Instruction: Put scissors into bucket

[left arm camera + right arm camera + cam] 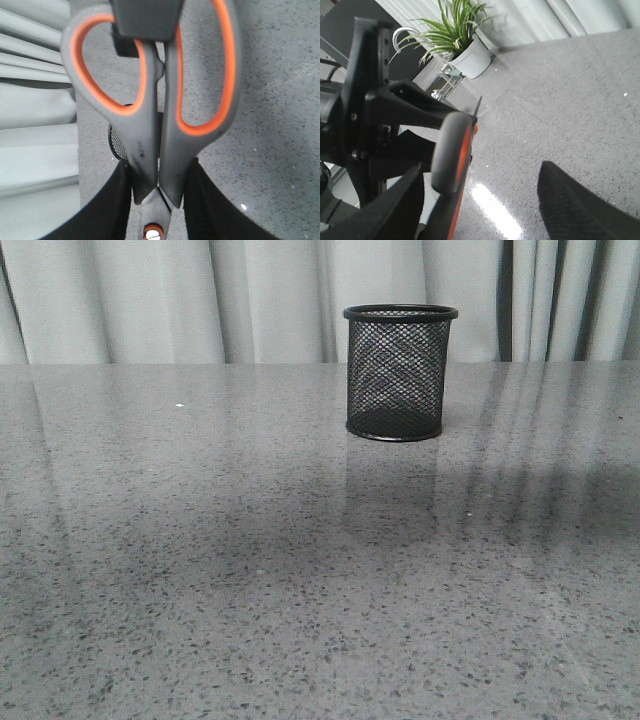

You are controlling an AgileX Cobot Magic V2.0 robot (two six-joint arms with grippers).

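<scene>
The left end effector (159, 200) pinches the scissors (155, 100) near their pivot screw, its black ribbed fingers (117, 200) pressed against the matte grey handles, whose finger loops are lined in glossy orange. In the right wrist view, the right end effector (485, 210) is spread, its textured pads apart with the scissors' handles between them. In the front view, the bucket (399, 373), a black wire-mesh cylinder with solid rim and base, stands upright on the speckled grey polished surface (250, 590) before pale pleated curtains (150, 300). A potted plant (462, 42) in a white pot stands beyond the surface.
</scene>
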